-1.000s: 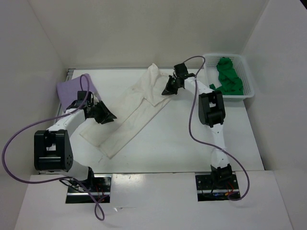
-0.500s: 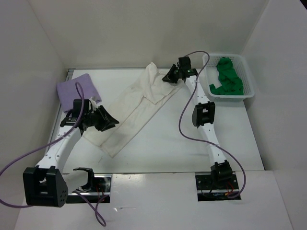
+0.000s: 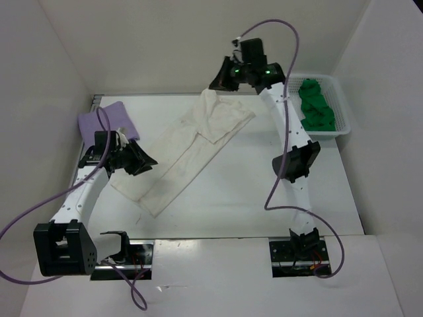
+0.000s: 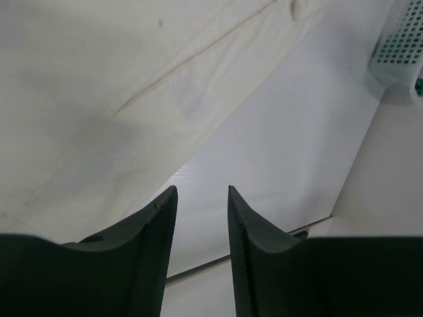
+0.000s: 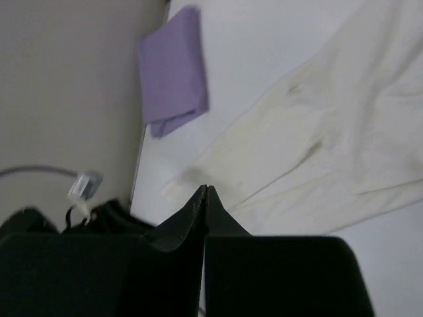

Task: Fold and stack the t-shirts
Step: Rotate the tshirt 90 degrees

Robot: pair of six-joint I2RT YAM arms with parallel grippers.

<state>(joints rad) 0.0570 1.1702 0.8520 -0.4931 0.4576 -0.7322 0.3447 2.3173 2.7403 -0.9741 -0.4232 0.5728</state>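
While both arms reach out over the table [image 3: 251,191], the entries stand thus:

Left gripper [image 3: 147,162]: jaws partly apart with a narrow gap and nothing between them; it hangs low at the near-left end of the cream t-shirt [image 3: 188,148]. The left wrist view shows cloth and bare table beyond the fingertips.
Right gripper [image 3: 217,82]: fingers pressed together and holding nothing; raised high at the far edge, above the cream shirt's far end.
Cream t-shirt: lies flat as a long diagonal strip from near-left to far-centre, folded lengthwise.
Lavender t-shirt [image 3: 106,121]: folded, at the far-left corner, just beside the left arm.
Green t-shirt [image 3: 316,105]: bunched inside the white mesh basket [image 3: 340,99], far right.
Change, right arm: a second ago its gripper sat low on the cream shirt's far flap; it now stands lifted and clear.
Change, cream t-shirt: the far flap now spreads wider to the right.
Change, left gripper: much the same place; it has risen a little.
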